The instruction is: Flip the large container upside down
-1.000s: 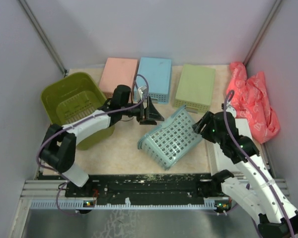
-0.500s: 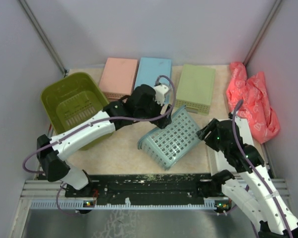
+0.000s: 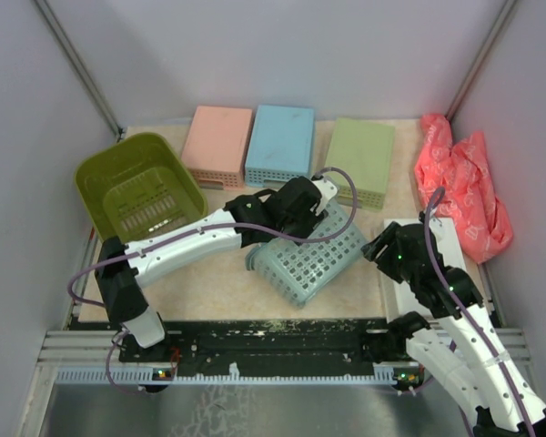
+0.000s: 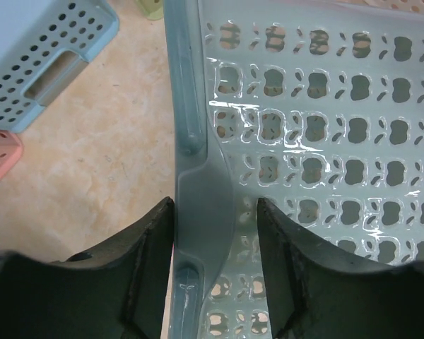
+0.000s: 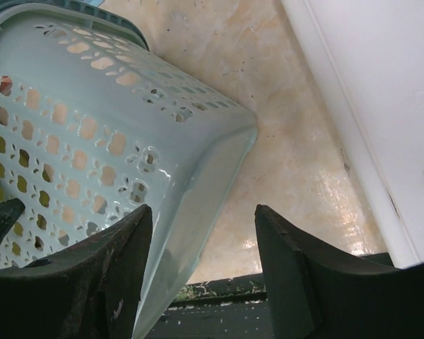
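The large container (image 3: 136, 187), an olive-green slotted basket, stands at the back left with its mouth up, and neither gripper touches it. It shows through the teal basket's holes in the right wrist view. My left gripper (image 3: 323, 205) (image 4: 215, 205) sits astride the rim of a smaller teal perforated basket (image 3: 305, 255) (image 4: 325, 127) lying on its side mid-table. Its jaws are open: one finger is against the rim, the other stands a little off the wall. My right gripper (image 3: 375, 246) (image 5: 203, 212) hangs open just right of the teal basket (image 5: 92, 127), whose corner reaches between its fingers.
Pink (image 3: 220, 137), blue (image 3: 282, 141) and green (image 3: 359, 159) flat trays line the back edge. A red bag (image 3: 460, 182) lies at the back right. A white box (image 3: 441, 241) (image 5: 381, 106) sits beside the right arm. Grey walls enclose the table.
My left gripper turned at the teal basket's rim, and its jaws narrowed. The teal basket shifted slightly left. My right gripper drew back a little.
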{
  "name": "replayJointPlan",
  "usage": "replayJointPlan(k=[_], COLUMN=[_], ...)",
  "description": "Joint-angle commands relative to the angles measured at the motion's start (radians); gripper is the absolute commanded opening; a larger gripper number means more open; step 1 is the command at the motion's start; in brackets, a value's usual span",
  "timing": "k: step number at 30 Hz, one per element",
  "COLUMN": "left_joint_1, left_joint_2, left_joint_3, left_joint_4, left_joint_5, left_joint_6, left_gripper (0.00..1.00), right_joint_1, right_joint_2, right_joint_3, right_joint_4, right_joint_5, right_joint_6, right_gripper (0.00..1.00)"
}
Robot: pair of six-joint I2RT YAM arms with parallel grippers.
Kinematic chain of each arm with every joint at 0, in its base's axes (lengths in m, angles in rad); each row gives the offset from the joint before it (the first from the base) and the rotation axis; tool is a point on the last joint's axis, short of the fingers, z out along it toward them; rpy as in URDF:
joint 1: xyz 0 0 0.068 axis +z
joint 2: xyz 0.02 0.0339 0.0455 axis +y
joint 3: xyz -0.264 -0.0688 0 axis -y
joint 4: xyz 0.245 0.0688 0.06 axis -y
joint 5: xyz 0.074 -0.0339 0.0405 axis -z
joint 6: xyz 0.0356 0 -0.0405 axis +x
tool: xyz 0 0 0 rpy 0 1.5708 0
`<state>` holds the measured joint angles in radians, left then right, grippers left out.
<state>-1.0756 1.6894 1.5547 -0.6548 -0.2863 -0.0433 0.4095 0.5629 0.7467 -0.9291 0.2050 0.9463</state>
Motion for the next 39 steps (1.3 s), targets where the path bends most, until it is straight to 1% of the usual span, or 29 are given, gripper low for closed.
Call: replayJointPlan(k=[1,5,8,9,10,11,13,14,15,19,23,25,30,34,39], left_joint_1=[-0.004,-0.004,-0.004,-0.004,-0.004,-0.004,-0.004,-0.004,-0.004,-0.005,-0.006,-0.006,-0.006,-0.005,-0.006], left_joint_2=[0.005,0.001,0.001,0.0,-0.001,-0.002,-0.001,-0.002,-0.004,-0.034,-0.064,-0.06,-0.012,0.013,0.032], left_joint_3=[0.024,0.024,0.026,0.027,0.029,0.031,0.046,0.06,0.069,0.107,0.113,0.113,0.107,0.103,0.102], left_joint_4=[-0.046,-0.042,-0.043,-0.043,-0.044,-0.044,-0.054,-0.061,-0.066,-0.071,-0.053,-0.055,-0.072,-0.07,-0.067], left_joint_5=[-0.06,-0.06,-0.063,-0.063,-0.063,-0.062,-0.058,-0.057,-0.055,-0.049,-0.045,-0.045,-0.063,-0.088,-0.086], left_joint_6=[0.017,0.016,0.007,0.006,0.004,0.003,0.001,-0.004,-0.006,-0.016,-0.016,-0.011,-0.005,-0.023,-0.016], left_gripper=[0.49,0.4,0.31,0.3,0.32,0.38,0.57,0.62,0.63,0.63,0.62,0.62,0.65,0.59,0.54], right_joint_1=[-0.001,0.0,-0.001,-0.001,-0.001,-0.001,0.0,-0.001,-0.001,-0.001,-0.001,-0.001,-0.001,-0.001,-0.001], right_joint_2=[-0.012,-0.008,-0.002,-0.001,0.0,-0.001,0.0,-0.001,-0.001,0.0,0.001,0.005,0.009,0.007,0.0], right_joint_3=[0.008,-0.006,-0.004,-0.003,-0.002,-0.001,0.0,0.0,0.0,-0.001,-0.005,-0.006,-0.01,-0.012,-0.017], right_joint_4=[0.027,0.051,0.055,0.054,0.055,0.057,0.059,0.059,0.059,0.063,0.072,0.076,0.084,0.078,0.077], right_joint_5=[0.011,-0.002,-0.005,-0.004,-0.003,-0.003,-0.005,-0.007,-0.006,-0.008,-0.011,-0.012,-0.014,-0.014,-0.013], right_joint_6=[0.006,0.011,0.009,0.009,0.008,0.008,0.006,0.007,0.006,0.007,0.007,0.007,0.005,0.006,0.009], right_gripper=[0.6,0.6,0.6,0.6,0.6,0.6,0.6,0.6,0.6,0.6,0.6,0.6,0.6,0.6,0.6])
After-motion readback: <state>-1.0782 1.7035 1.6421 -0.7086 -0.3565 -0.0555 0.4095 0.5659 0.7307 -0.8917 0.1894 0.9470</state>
